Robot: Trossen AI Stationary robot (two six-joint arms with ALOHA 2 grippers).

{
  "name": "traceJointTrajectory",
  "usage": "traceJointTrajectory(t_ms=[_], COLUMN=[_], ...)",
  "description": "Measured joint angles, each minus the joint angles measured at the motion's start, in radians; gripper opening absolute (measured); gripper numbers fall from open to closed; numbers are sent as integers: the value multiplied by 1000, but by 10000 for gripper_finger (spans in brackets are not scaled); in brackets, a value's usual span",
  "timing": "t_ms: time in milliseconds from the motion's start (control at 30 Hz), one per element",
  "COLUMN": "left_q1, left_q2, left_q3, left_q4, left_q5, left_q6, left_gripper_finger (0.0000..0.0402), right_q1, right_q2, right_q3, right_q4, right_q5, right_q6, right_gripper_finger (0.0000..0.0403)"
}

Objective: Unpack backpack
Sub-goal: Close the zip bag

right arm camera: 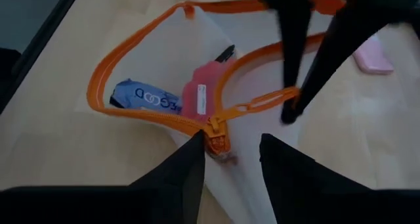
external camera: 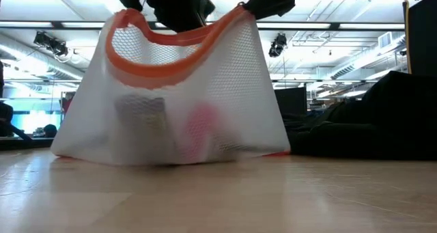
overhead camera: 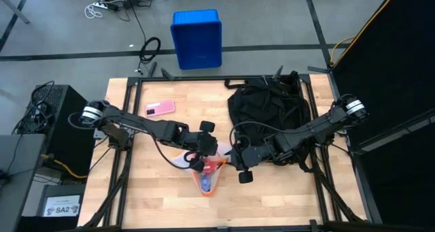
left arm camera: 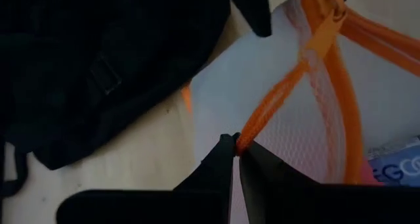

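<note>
A white mesh pouch (overhead camera: 207, 172) with an orange zipper rim lies in the table's middle, its bottom (external camera: 171, 158) on the wood. Inside it are a blue packet (right arm camera: 146, 96) and a pink item (right arm camera: 200, 99). My left gripper (left arm camera: 236, 145) is shut on the orange pull cord of the zipper's slider. My right gripper (right arm camera: 231, 142) is open, with its fingers on either side of the zipper's slider end (right arm camera: 216, 144). The black backpack (overhead camera: 268, 113) lies at the far right, under my right arm. My left gripper pinches the pouch's orange zipper pull cord between its two fingertips and holds that side of the mouth up off the table. The pouch hangs below, its bottom on the wood. My right gripper's fingers (right arm camera: 197, 152) stand beside the zipper slider; I cannot tell whether they touch it.
A pink flat item (overhead camera: 160, 108) lies at the table's far left. A blue crate (overhead camera: 197, 38) stands on the floor beyond the far edge. Bare wood (overhead camera: 149, 198) lies near the front edge.
</note>
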Motion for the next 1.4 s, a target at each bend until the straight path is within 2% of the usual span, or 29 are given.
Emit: traceJointTrajectory(t_ms=[200,467,867,1067,1400], left_q1=[-6,-7,-7,-7,-7], left_q2=[-52,-59,-59,-59,-59], left_q3=[0,0,0,0,0], left_q4=[-3,-3,-10,-35,-35], left_q5=[-4,-4,-4,-4,-5], left_q6=[-3,-4,-21,-31,-35], left_gripper_finger=[0,0,0,0,0], right_q1=[10,6,-9,-2,37], right_q2=[0,0,101,99,97], right_q3=[0,0,1,0,0], right_q4=[-36,-35,108,109,124], right_q5=[-23,-24,-52,-49,-48], right_q6=[1,-6,-158,-133,-131], right_gripper_finger=[137,159,119,101,100])
